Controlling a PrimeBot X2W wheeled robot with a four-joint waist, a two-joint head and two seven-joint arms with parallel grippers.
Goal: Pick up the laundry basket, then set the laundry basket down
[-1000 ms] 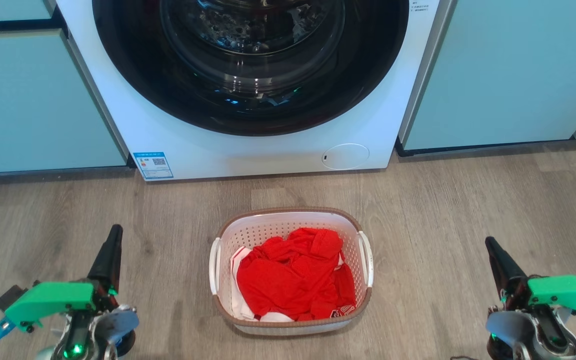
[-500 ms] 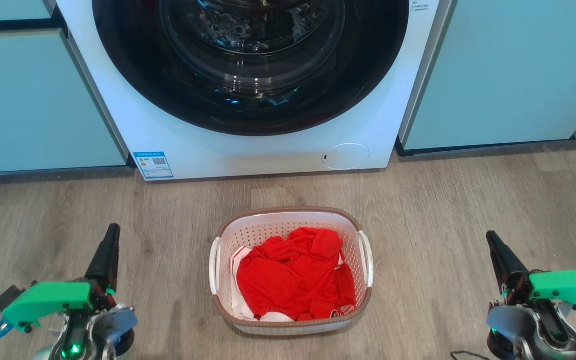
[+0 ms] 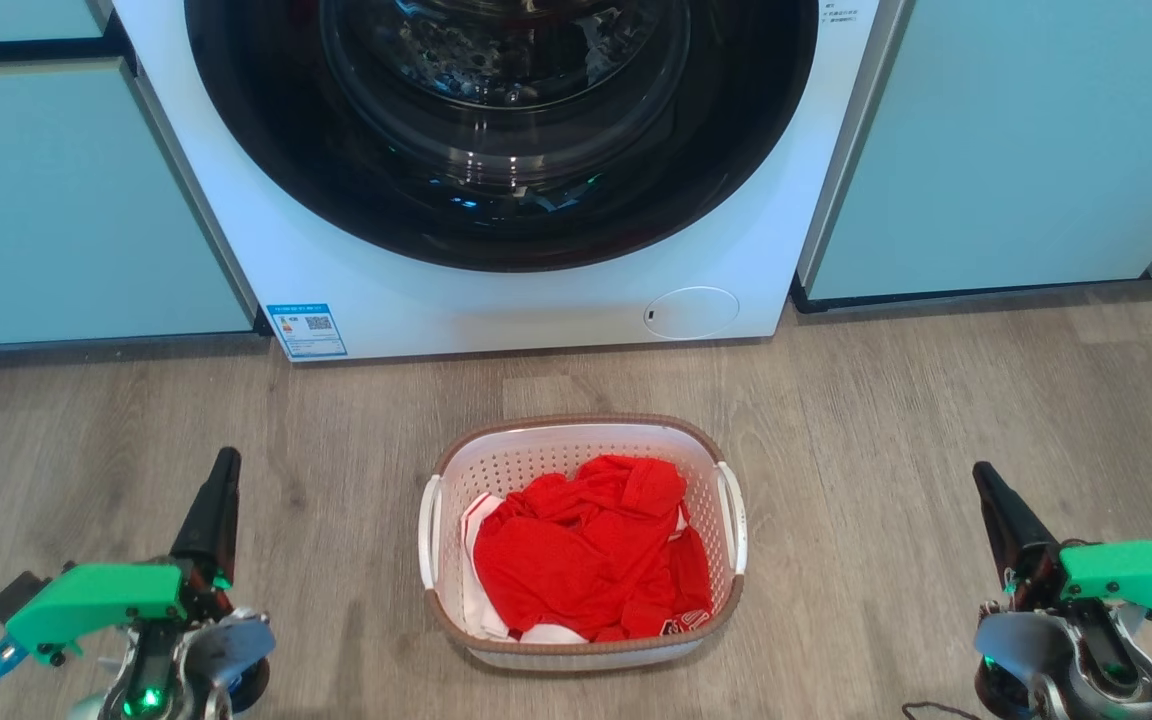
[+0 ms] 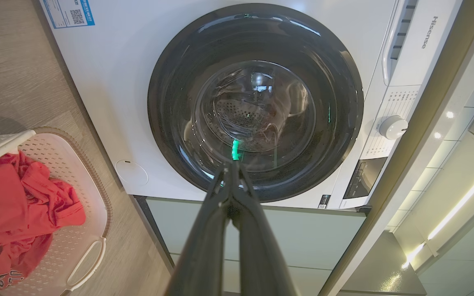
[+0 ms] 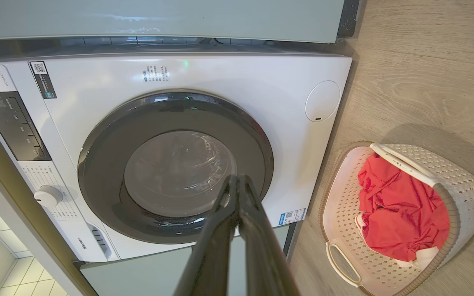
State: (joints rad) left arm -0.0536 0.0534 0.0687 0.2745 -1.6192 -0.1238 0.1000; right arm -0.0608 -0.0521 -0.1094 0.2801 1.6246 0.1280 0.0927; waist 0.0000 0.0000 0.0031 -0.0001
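Note:
The laundry basket (image 3: pixel 546 448) stands on the wooden floor in front of the washer, white and perforated with a brown rim band and a white handle on each side. Red clothing (image 3: pixel 586 550) fills it. The basket also appears at the left of the left wrist view (image 4: pixel 84 193) and at the right of the right wrist view (image 5: pixel 463 185). My left gripper (image 3: pixel 226 462) is low at the left, shut and empty, well apart from the basket. My right gripper (image 3: pixel 980 474) is low at the right, shut and empty too. Both point toward the washer (image 4: pixel 232 164) (image 5: pixel 237 179).
A white front-loading washing machine (image 3: pixel 356 290) with a dark round glass door (image 3: pixel 501 120), closed, stands just behind the basket. Pale teal cabinet fronts (image 3: pixel 56 200) flank it on both sides. Bare wooden floor (image 3: pixel 886 400) lies around the basket.
Both grippers have hardly moved. The basket has not moved.

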